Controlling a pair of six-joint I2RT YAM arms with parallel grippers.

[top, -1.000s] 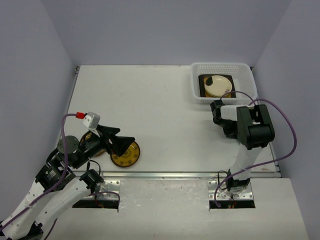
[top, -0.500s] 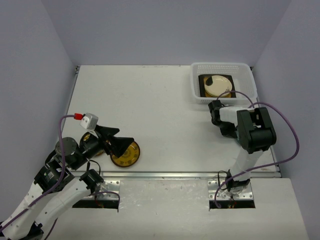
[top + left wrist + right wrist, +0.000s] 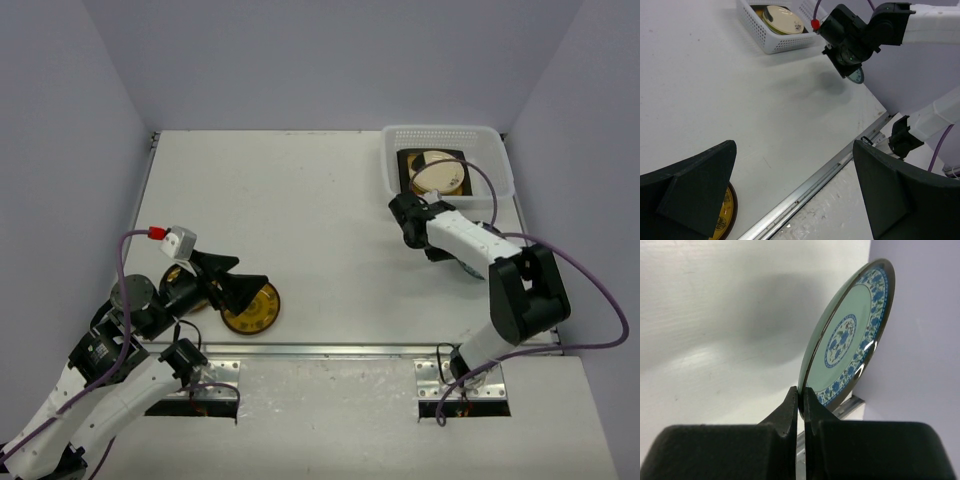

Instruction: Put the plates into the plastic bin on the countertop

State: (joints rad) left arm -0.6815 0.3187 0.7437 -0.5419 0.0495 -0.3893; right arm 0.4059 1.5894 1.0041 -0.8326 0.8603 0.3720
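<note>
Now that the right pincer (image 3: 801,400) has snapped together on the rim of the blue-white plate (image 3: 845,335), things look pretty different from a second back, when its jaws stood partly apart just under the plastic bin (image 3: 392,180). The right wrist view shows the plate pinched at its lower edge and standing up on edge. From the left wrist camera it looks clear of the tabletop (image 3: 300,200), with its shadow off to one side. The arm has also swung left, so in the top view the pincer sits below and left of the bin's near corner.

So the grab looks done, and the carry over the bin wall is probably what's left for this plate. The bin is at upper right, already holding a square dark-rimmed plate (image 3: 404,158) with the cream plate (image 3: 437,172) on top. The left pincer (image 3: 245,280) hasn't budged: it's spread wide over the brown-gold plate (image 3: 255,310) lying flat at lower left.
</note>
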